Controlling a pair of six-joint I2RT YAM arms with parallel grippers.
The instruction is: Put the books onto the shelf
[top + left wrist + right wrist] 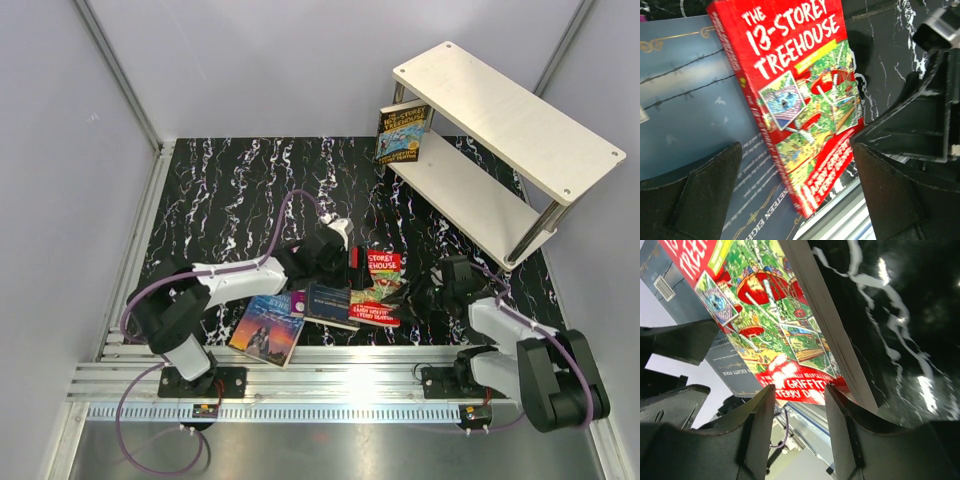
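Left end effector (796, 146) hangs wide open, released, low over the middle of the black marbled tabletop (250, 190). The red "Treehouse" (795, 90) sits squarely in the gap between its two dark fingers, cover up, with nothing clamped on it. That red book's spine side rests on the grey-blue book (685, 110), which lies just to its left. Over on the other side, the right end effector (800, 390) comes in from the book's near right edge. Its fingers are partly apart and straddle the bottom corner, where the authors' names are printed, with the white page edge running just above the right-hand finger. Whether those fingers are actually pinching the cover cannot be told from here. From above, the purple book (298, 300) peeks out beside the grey-blue one, and "Jane Eyre" (267, 328) lies flat at the near left of the pile, close to the left arm's base. Well apart from all this, the shelf (500, 120) stands angled at the far right corner, and the blue-yellow "Treehouse" (402, 133) is propped upright at its left end.
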